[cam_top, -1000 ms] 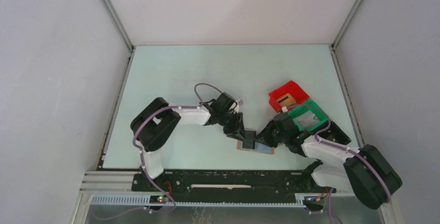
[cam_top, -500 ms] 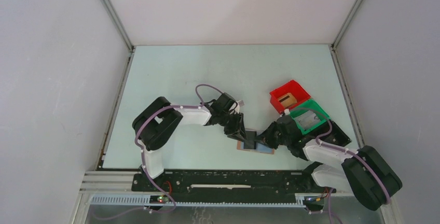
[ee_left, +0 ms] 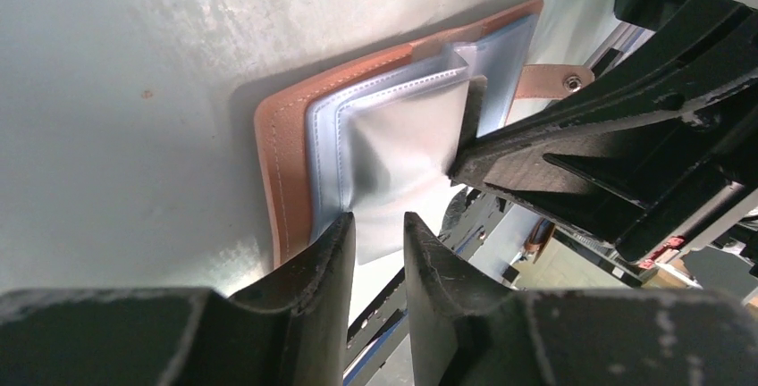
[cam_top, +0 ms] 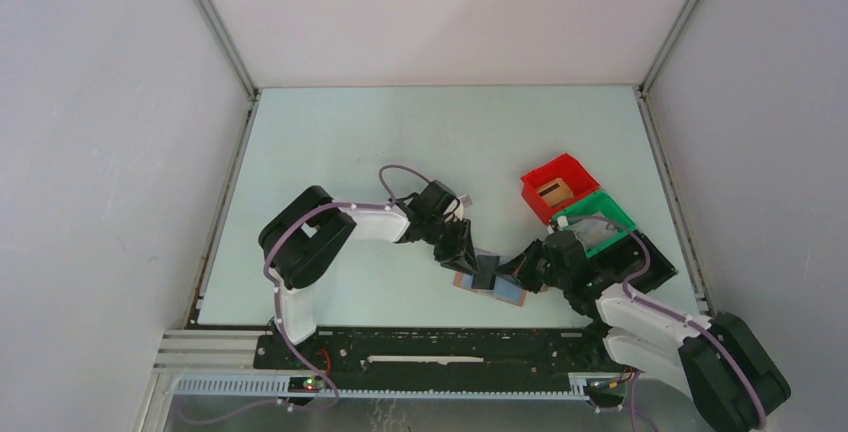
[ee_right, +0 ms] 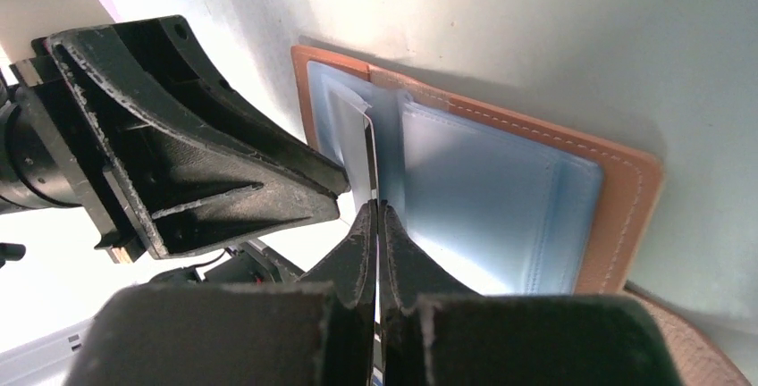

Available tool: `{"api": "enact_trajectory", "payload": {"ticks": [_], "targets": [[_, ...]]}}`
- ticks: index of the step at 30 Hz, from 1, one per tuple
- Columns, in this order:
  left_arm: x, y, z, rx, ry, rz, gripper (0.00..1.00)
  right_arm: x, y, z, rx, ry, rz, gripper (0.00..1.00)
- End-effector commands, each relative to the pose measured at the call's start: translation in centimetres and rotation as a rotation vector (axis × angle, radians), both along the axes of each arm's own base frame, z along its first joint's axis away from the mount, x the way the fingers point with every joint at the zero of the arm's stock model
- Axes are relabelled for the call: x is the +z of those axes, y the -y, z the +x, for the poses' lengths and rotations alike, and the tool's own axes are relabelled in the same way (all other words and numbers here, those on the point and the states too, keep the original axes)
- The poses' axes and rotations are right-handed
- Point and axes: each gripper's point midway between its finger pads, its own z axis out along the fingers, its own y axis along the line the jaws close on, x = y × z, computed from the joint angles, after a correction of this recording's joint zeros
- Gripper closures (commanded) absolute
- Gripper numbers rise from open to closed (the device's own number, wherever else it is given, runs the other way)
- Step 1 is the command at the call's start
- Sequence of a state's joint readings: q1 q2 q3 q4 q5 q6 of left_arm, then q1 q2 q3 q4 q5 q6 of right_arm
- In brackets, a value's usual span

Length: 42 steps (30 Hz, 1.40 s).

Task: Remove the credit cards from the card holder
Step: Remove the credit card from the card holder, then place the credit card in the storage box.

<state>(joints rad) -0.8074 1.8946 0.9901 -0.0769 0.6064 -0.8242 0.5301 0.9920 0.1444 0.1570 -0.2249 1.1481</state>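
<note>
The tan-brown card holder (cam_top: 506, 292) lies open on the table near the front edge, between both arms. Its brown border (ee_left: 284, 140) frames blue-grey sleeves (ee_right: 487, 189), and its snap tab (ee_left: 547, 79) sticks out at the right end. A thin pale sheet (ee_left: 398, 149) stands up from the middle fold. My right gripper (ee_right: 376, 213) is shut on that sheet's edge (ee_right: 367, 158); whether it is a card or a sleeve I cannot tell. My left gripper (ee_left: 380, 236) hovers at the holder's left half, its jaws a narrow gap apart around the sheet's corner without pinching it.
A red bin (cam_top: 570, 170) with a small brown item stands to the right of the holder. A green bin (cam_top: 607, 208) sits beside it, just behind my right arm. Grey walls close in the table on three sides.
My right arm has swung lower toward the near edge, uncovering more of the green bin. Both grippers and the card holder have stayed in nearly the same place.
</note>
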Motion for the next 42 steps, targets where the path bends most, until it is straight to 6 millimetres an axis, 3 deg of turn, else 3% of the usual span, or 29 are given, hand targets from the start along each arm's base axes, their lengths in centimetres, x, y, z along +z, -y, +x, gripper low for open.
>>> {"api": "enact_trajectory", "payload": {"ticks": [1, 10, 17, 27, 32, 42], "targets": [[-2.0, -0.6, 0.8, 0.038, 0.013, 0.072, 0.68, -0.6, 1.5, -0.3, -0.022, -0.008, -0.051, 1.00], [-2.2, -0.6, 0.7, 0.045, -0.003, 0.066, 0.68, -1.7, 3.0, -1.4, -0.028, -0.052, -0.082, 1.00], [-1.5, -1.1, 1.2, 0.061, 0.013, 0.060, 0.68, 1.3, 3.5, -0.9, -0.042, 0.009, -0.093, 1.00], [1.0, -1.1, 2.0, 0.064, 0.068, 0.026, 0.67, 4.8, 4.3, -0.5, -0.054, 0.042, -0.172, 1.00], [2.8, -1.7, 2.8, 0.057, 0.144, 0.054, 0.67, 7.5, 6.8, 0.8, -0.120, 0.082, -0.328, 1.00], [10.4, -2.3, 4.4, 0.053, 0.307, 0.016, 0.66, 14.2, 14.5, 3.6, -0.350, -0.051, -0.749, 1.00]]}}
